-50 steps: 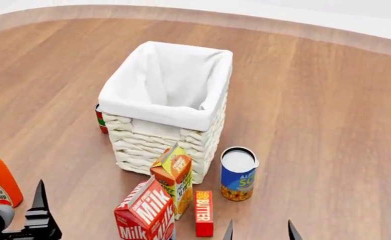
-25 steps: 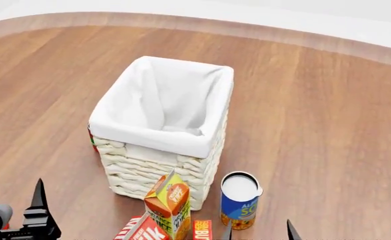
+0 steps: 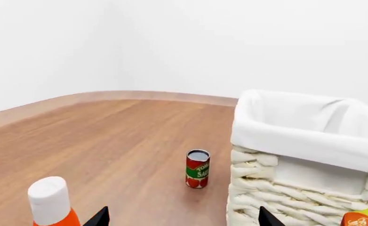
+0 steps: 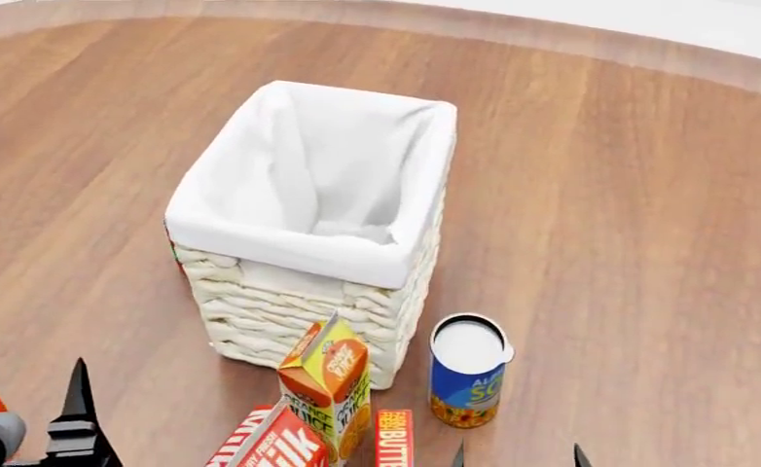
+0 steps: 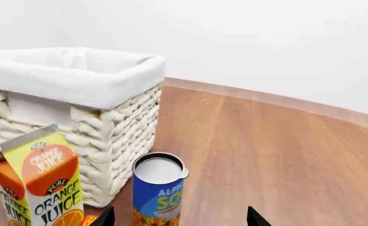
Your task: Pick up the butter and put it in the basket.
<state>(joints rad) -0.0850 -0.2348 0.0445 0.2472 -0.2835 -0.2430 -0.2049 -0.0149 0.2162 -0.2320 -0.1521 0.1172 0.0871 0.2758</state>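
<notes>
i start with the basket [image 4: 306,248], the biggest thing here, standing ahead of both pincers with its white liner open and nothing inside that i can see. from the right pincer [image 4: 516,455] it sits ahead and toward my left arm.

next down, the milk carton [image 4: 274,443] and the orange juice carton [image 4: 329,377] crowd together between the two pincers, the juice nearer the basket wall. the blue can [image 4: 468,370] stands just ahead of the right pincer, near the basket's corner.

the butter [image 4: 394,440] is the small red box lying flat on the wood, just to the left-arm side of the right pincer and close beside the juice carton; the bottom of the head view cuts off its near end. in the right wrist view only an orange sliver of it peeks out by the juice.

the right pincer has its two tips spread apart and grips nothing. the left pincer [image 3: 179,217] is also spread wide and empty, out near the orange bottle [image 3: 51,202] and the little tomato can [image 3: 198,168].

my judgement: i'm in the approach. to do it well i'd shift the right pincer toward the left arm, line its tips across the butter's narrow width, and come down straight, keeping clear of the blue can and not nudging the juice carton.
</notes>
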